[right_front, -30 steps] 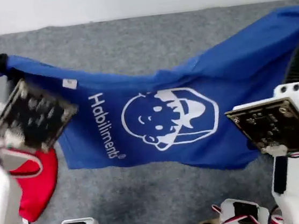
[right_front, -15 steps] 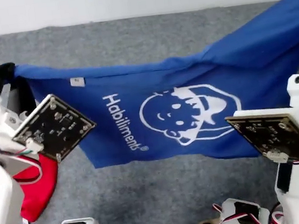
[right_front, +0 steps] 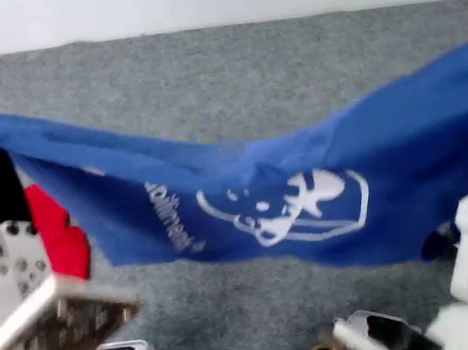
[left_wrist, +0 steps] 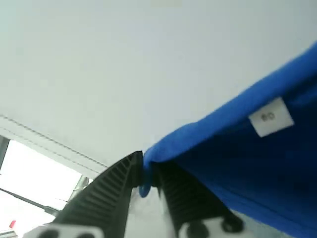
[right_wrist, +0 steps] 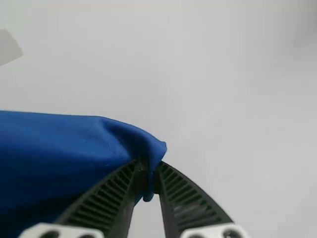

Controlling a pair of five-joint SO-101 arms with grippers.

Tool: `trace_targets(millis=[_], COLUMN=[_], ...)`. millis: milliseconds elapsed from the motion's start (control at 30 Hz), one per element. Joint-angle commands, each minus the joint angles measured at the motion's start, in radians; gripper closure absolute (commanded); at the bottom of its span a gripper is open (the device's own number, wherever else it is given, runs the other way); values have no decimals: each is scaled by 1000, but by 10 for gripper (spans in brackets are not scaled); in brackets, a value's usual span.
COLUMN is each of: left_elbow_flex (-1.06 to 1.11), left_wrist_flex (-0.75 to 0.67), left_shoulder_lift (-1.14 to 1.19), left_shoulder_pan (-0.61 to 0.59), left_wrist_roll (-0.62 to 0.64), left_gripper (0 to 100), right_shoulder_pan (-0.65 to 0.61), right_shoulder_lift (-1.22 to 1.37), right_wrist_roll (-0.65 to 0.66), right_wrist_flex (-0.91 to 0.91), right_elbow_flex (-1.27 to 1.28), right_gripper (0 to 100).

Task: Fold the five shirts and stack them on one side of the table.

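Two grips: left claw (left_wrist: 146,171) and right claw (right_wrist: 147,173) pinch blue shirt (right_front: 384,158).

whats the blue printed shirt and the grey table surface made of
The blue printed shirt looks like soft matte knit fabric, probably cotton jersey: it sags and creases as it hangs. The grey table surface seems felt or low-pile carpet, from its speckled, fuzzy texture.

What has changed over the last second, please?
The left end effector and right end effector rose and drew back, lifting the blue shirt higher above the grey table, stretched between them. Both stayed shut on its edge; the red shirt stayed put.
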Motion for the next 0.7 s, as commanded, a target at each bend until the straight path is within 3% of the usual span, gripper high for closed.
trace_targets(millis=[0, 133, 367, 500, 667], left_elbow_flex=[-35, 41, 553, 880, 1245], left_wrist_flex=[18, 18, -60, -296, -694], left_shoulder_lift=[0, 11, 9, 11, 12], left_shoulder_pan=[-8, -6, -5, -5, -6], left_wrist_roll=[-2, -2, -6, -6, -6], left_gripper=[985, 985, 985, 985, 985], right_shoulder_pan=[12, 12, -56, -110, -133], right_shoulder_lift=[1, 39, 168, 265, 389], right_wrist_roll=[14, 14, 12, 9, 6], right_wrist_flex=[10, 8, 8, -36, -274], right_elbow_flex=[-18, 66, 345, 534, 690], right_gripper=[988, 988, 988, 988, 988])
